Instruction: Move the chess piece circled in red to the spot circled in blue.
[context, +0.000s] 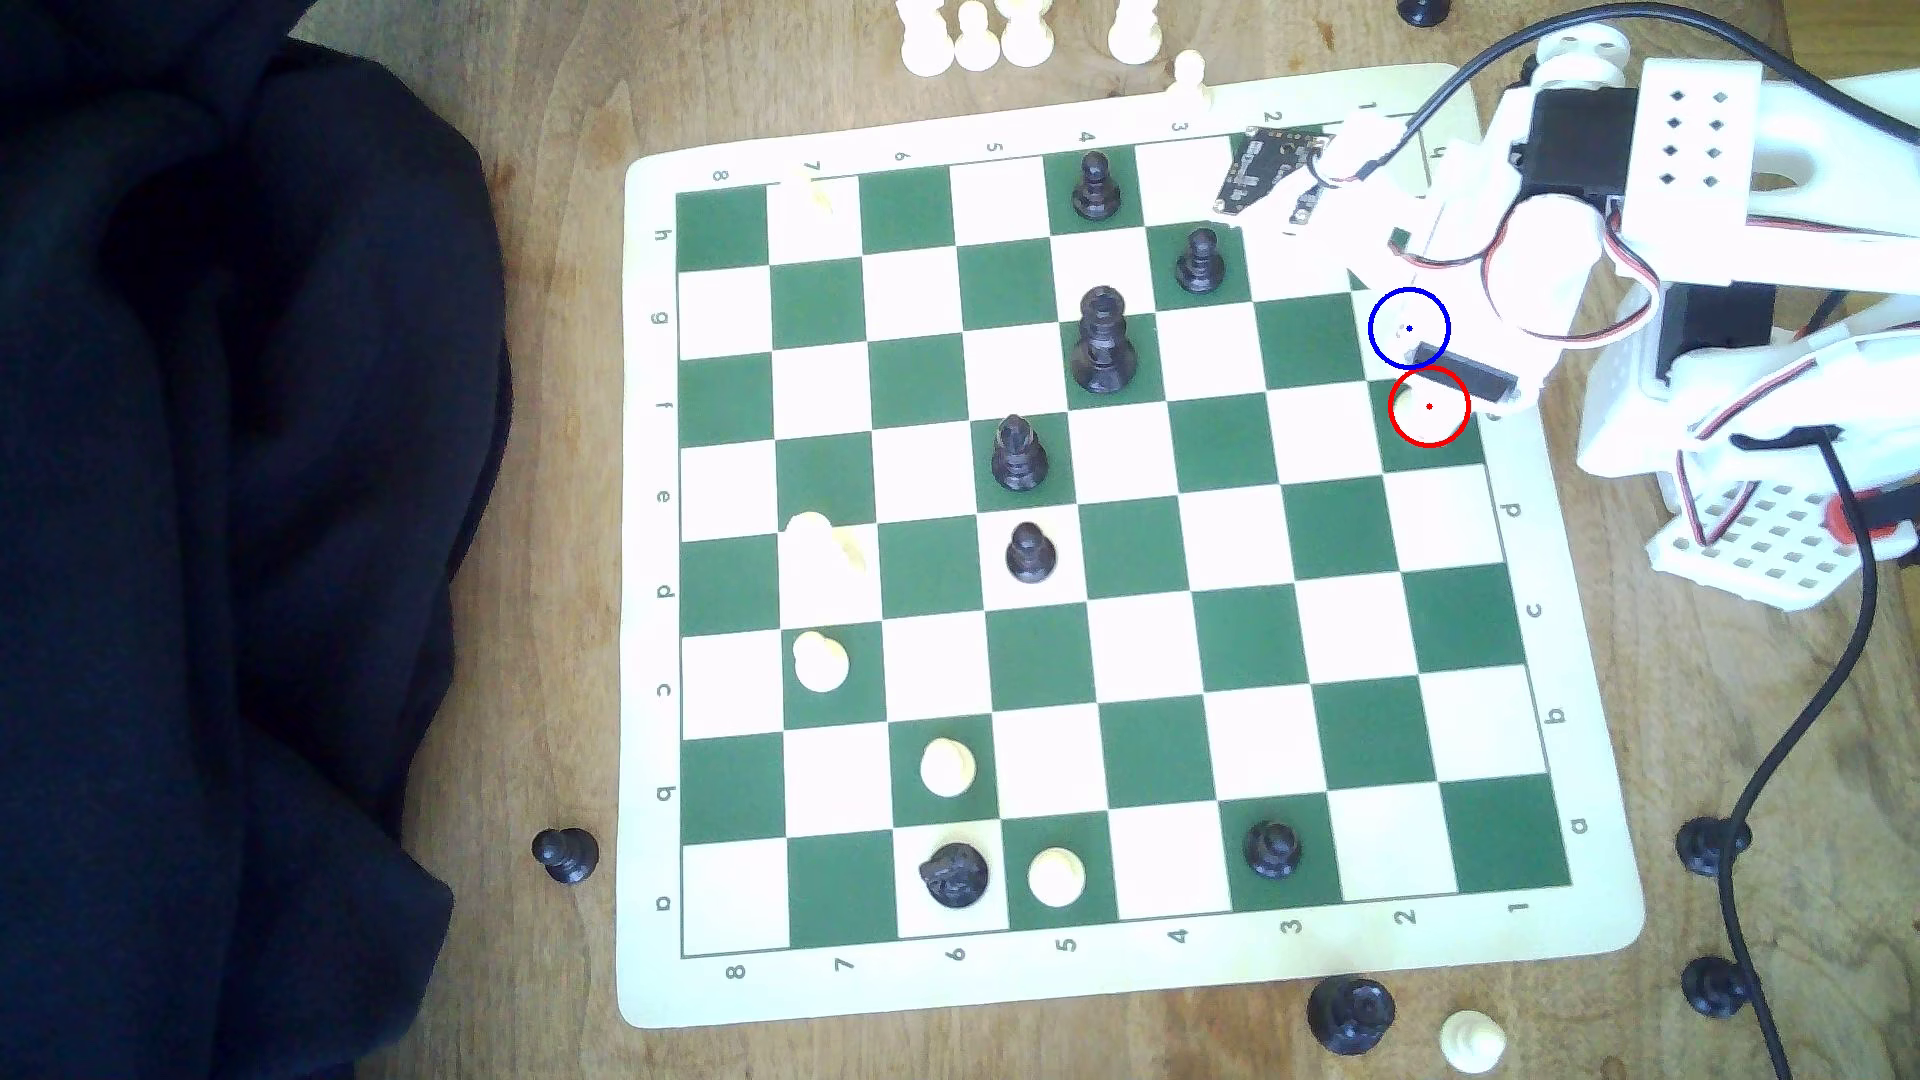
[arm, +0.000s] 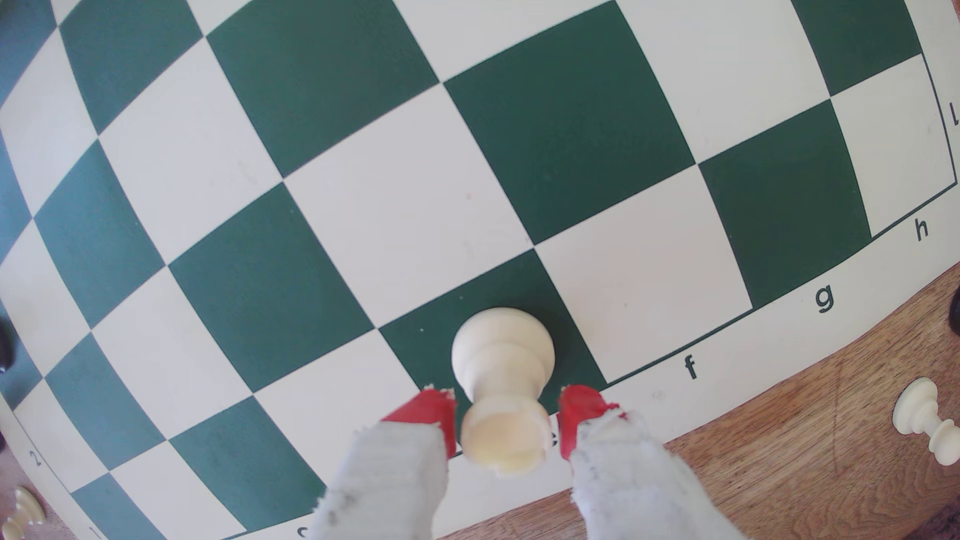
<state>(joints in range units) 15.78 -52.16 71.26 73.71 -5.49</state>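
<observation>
The chess piece circled in red (context: 1411, 401) is a cream rook standing upright on a green square at the board's edge, on the exterior view's right. The wrist view shows the same rook (arm: 503, 358) from above. My gripper (arm: 506, 428) straddles its rounded top, open, with a red pad (arm: 434, 415) on either side and a thin gap at each. In the exterior view the gripper (context: 1439, 386) hangs over the red ring. The spot circled in blue (context: 1397, 317) is the adjoining white edge square, partly covered by the arm; it is the white square (arm: 639, 306) by the letter f.
Tall black pieces (context: 1101, 338) stand mid-board, and cream pawns (context: 821, 660) stand toward the exterior view's left. Loose pieces (context: 1351, 1013) lie on the wooden table around the board. A dark cloth (context: 208, 519) covers the left. A black cable (context: 1808, 727) runs down the right.
</observation>
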